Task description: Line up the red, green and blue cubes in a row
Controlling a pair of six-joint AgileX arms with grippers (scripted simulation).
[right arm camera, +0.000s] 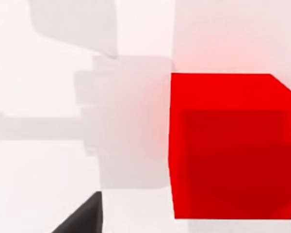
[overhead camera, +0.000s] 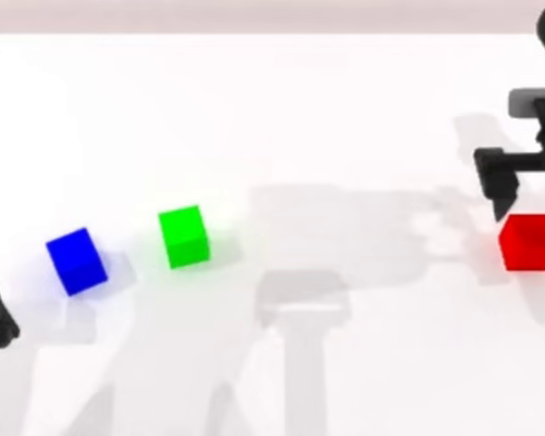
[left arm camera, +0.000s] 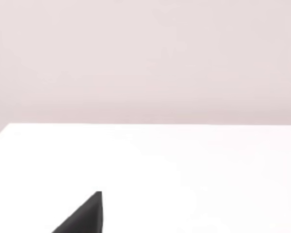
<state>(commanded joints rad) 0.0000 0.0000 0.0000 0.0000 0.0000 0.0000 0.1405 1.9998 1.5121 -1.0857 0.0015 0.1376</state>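
Our right gripper [overhead camera: 500, 186] hangs just beside the red cube [overhead camera: 530, 242], holding nothing; how wide its fingers stand we cannot tell. Farther off lie the green cube [overhead camera: 183, 236] and blue cube [overhead camera: 76, 262]. An off-centre descent could knock red aside

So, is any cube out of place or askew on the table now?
Yes. The red cube sits alone at the table's far right, apart from the green cube and blue cube, which are close together at the left. The blue one is also turned askew. The right pincer hangs just beside the red cube, not holding it.
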